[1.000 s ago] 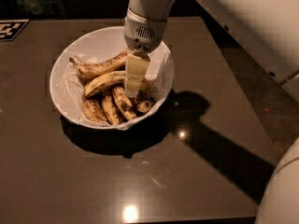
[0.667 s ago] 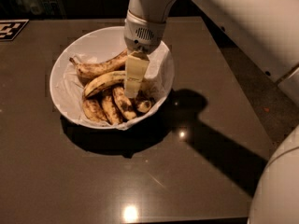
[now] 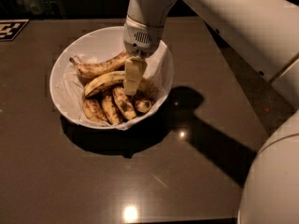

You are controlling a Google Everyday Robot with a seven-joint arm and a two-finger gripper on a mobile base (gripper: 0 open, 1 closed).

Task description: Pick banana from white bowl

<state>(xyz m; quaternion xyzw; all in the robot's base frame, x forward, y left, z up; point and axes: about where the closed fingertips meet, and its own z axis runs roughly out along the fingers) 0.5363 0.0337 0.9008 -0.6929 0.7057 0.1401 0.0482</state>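
Note:
The white bowl [image 3: 60, 65] stands on the dark table, left of centre. The banana [image 3: 103, 82], long, curved and the yellowest, lies across the bowl's middle. A longer, browner banana [image 3: 98, 68] lies just behind it. Several short blotched bananas [image 3: 122, 102] lie in front. My gripper [image 3: 132, 84] hangs down into the bowl from the white wrist [image 3: 142, 34], right at the yellow banana's right end, and covers that end.
The dark glossy table [image 3: 196, 55] spreads around the bowl. A black-and-white marker [image 3: 10, 29] lies at the far left corner. My white arm [image 3: 224, 17] crosses the top right, and my body [image 3: 275, 176] fills the lower right corner.
The gripper stays in the same spot in the bowl over the banana's right end. The bananas have not moved. More of my body shows at the lower right.

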